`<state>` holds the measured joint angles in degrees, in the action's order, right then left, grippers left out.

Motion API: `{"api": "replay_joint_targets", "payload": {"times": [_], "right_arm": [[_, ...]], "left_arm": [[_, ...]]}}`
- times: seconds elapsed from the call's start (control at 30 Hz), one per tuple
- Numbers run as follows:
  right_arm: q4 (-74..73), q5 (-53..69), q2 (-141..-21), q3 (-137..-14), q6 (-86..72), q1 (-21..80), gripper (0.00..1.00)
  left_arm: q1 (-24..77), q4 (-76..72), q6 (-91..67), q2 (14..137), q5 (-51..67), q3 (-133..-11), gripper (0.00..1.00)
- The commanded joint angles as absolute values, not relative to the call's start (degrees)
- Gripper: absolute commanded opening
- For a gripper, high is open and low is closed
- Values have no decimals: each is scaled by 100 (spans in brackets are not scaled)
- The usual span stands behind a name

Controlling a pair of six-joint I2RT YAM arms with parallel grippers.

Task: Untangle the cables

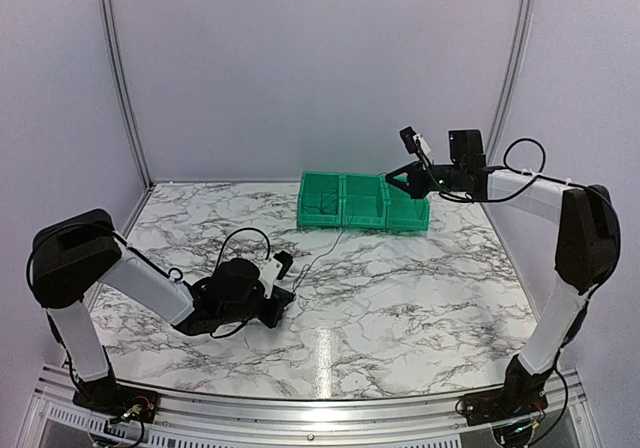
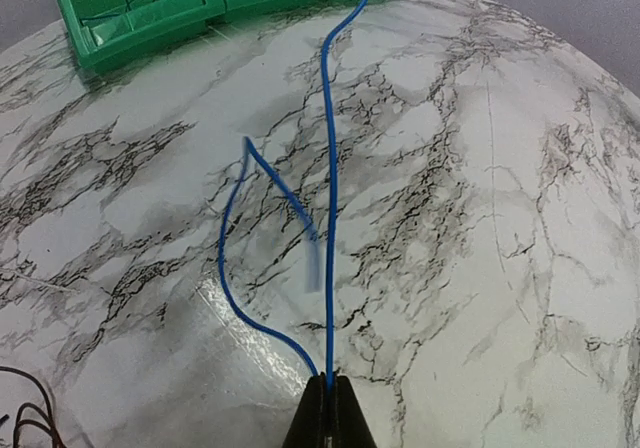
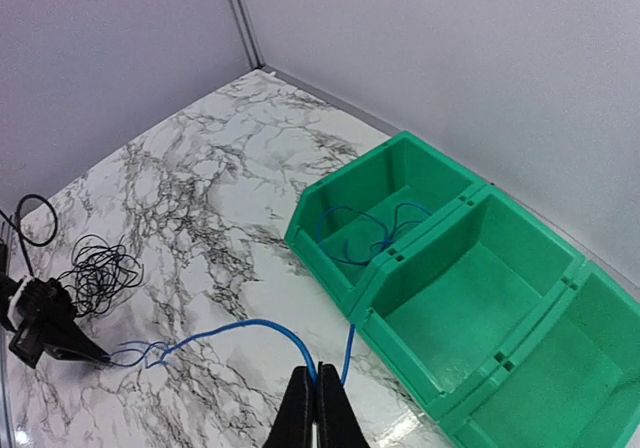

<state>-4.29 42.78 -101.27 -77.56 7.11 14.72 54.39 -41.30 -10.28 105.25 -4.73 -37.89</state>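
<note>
Your left gripper [image 2: 330, 383] pinches the blue cable [image 2: 328, 168] low over the desk [image 2: 480, 218] — your right gripper [image 3: 316, 376] clamps it too, beside the green bins [image 3: 450, 308]; black cables [image 3: 95, 273] lie tangled near the left.

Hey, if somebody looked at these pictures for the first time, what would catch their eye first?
Probably the thin blue cable strung over the marble table between the left gripper, shut on it low near the table's middle, and the right gripper, shut on it up by the green bins. Next come those three bins at the back, the leftmost holding more blue wire, and a black tangle beside the left gripper.
</note>
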Motion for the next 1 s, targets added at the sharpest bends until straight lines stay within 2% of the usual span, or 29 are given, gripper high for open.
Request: {"api": "replay_joint_targets", "payload": {"times": [0.0, 0.17, 0.53, 0.77, 0.97], "right_arm": [[-100, 3766, -9955, -7616, 538, 1326, 0], [-140, 3691, -10110, -7649, 545, 1319, 0], [-374, 2510, -10497, -7786, 567, 1245, 0], [-552, 2916, -10757, -7936, 518, 1254, 0], [-448, 3655, -10559, -7867, 501, 1298, 0]], "left_arm": [[5484, -4216, -1071, 9899, -687, -3547, 0], [5489, -4245, -952, 9330, -936, -3450, 0], [5476, -3964, -624, 7471, -1879, -2975, 0], [5476, -3845, -624, 6739, -1925, -2856, 0], [5471, -3624, -541, 7008, -1982, -3251, 0]]}}
